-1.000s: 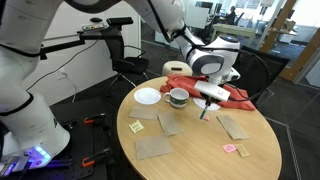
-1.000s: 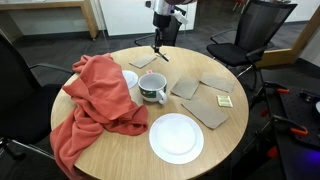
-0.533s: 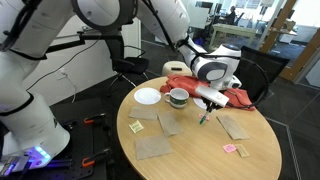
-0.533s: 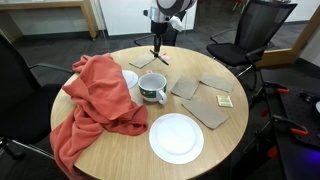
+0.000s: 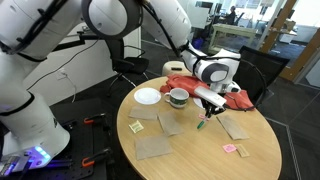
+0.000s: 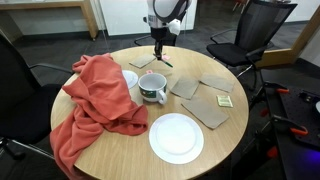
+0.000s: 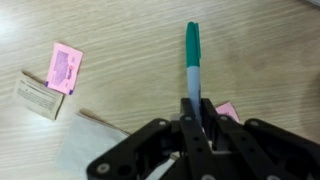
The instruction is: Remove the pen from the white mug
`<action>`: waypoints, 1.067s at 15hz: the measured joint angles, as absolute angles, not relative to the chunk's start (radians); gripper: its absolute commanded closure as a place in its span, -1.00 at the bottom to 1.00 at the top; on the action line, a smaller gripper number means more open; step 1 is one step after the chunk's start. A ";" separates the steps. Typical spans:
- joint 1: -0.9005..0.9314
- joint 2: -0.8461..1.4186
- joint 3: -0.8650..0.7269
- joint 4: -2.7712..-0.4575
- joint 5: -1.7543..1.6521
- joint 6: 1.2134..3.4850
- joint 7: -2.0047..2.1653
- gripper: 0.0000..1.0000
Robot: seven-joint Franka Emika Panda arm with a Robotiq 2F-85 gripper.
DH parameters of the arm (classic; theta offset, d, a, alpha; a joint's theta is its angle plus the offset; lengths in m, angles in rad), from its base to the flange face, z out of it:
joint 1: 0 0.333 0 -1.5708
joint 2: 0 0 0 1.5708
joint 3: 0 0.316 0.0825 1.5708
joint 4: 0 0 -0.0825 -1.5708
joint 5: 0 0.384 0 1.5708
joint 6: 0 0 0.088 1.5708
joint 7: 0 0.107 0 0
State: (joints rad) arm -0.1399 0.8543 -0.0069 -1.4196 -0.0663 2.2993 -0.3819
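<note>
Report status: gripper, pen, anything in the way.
Gripper shut on pen. Pen out of white mug, held over tabletop. Pink packet off to one side, not under pen.

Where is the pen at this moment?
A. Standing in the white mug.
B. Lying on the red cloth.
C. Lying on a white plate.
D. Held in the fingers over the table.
D: the fingers of the gripper clamp the pen above the tabletop, clear of the white mug.
</note>
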 measured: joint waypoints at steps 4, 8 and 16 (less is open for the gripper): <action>-0.133 0.892 -0.016 -1.371 -0.071 2.244 -0.339 -0.06; -0.133 0.910 -0.020 -1.343 -0.071 2.233 -0.314 -0.67; -0.135 0.880 -0.023 -1.345 -0.071 2.234 -0.310 -1.00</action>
